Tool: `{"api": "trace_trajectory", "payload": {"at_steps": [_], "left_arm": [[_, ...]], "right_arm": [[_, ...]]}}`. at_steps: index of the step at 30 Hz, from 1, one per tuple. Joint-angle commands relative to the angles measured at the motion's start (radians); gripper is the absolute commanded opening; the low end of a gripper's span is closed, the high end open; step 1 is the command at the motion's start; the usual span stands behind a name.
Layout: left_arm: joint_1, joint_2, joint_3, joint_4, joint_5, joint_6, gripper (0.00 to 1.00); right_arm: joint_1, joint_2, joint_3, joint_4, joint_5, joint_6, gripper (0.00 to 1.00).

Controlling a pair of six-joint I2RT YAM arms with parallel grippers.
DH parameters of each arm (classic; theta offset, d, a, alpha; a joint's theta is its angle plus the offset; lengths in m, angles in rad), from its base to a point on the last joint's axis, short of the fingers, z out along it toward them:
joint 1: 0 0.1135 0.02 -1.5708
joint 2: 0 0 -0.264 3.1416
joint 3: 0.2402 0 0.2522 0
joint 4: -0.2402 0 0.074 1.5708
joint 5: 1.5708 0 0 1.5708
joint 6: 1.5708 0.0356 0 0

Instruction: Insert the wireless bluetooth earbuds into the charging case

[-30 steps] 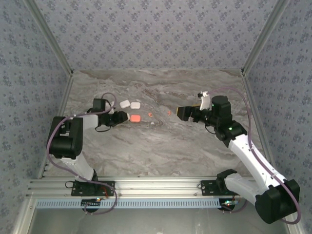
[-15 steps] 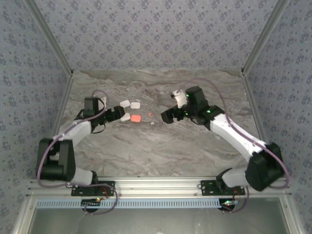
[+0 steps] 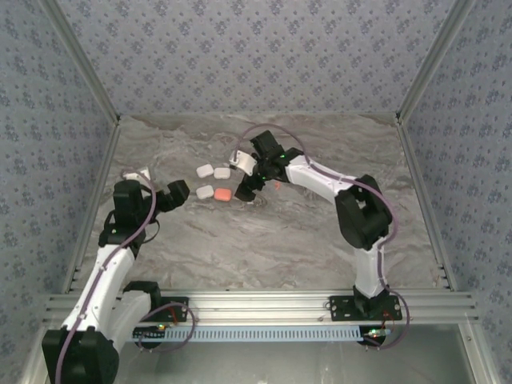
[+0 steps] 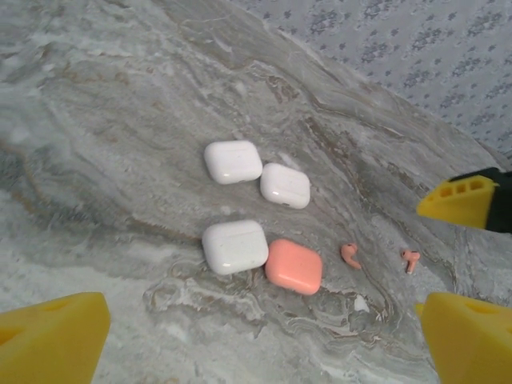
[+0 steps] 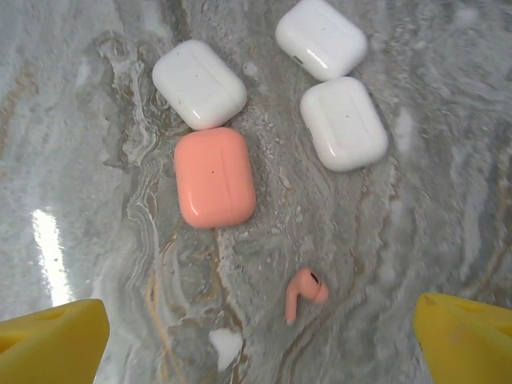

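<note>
A pink charging case (image 5: 214, 177) lies shut on the marble table, touching a white case (image 5: 198, 84). Two more white cases (image 5: 343, 123) (image 5: 321, 38) lie shut just beyond. One pink earbud (image 5: 304, 294) lies loose on the table, right under my right gripper (image 5: 260, 352), which hangs open above it with nothing between its fingers. In the left wrist view the pink case (image 4: 294, 266) has that earbud (image 4: 350, 255) and a second pink earbud (image 4: 410, 259) to its right. My left gripper (image 3: 172, 194) is open and empty, a little left of the cases (image 3: 205, 191).
A small white piece (image 5: 226, 348) lies on the table (image 3: 320, 240) near the pink earbud; it is too small to tell what it is. Patterned walls (image 3: 256, 56) close in the table at the back and both sides. Bare marble spreads in front of the cases.
My left gripper has opened and drawn back leftward from the pink case. My right arm has swung left across the table and now hangs over the pink earbud beside the cases.
</note>
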Motion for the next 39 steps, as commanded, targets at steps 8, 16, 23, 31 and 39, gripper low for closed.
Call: {"api": "trace_trajectory", "payload": {"at_steps": [8,16,23,31,39], "left_arm": [[0.019,-0.06,-0.008,-0.088,-0.032,-0.025,0.99],[0.02,-0.058,-0.009,-0.086,-0.032,-0.026,0.99],[0.02,-0.055,-0.01,-0.083,-0.029,-0.031,0.99],[0.021,-0.044,-0.008,-0.078,-0.017,-0.029,0.99],[0.02,-0.039,-0.001,-0.038,0.067,-0.02,0.99]], "right_arm": [[0.092,0.236,0.235,-0.13,0.075,-0.185,0.94],[0.103,0.333,0.31,-0.165,0.101,-0.162,0.86],[0.099,0.373,0.341,-0.184,0.125,-0.146,0.74],[0.1,0.369,0.329,-0.155,0.14,-0.131,0.51],[0.093,0.154,0.093,0.054,0.142,-0.138,0.4]]}}
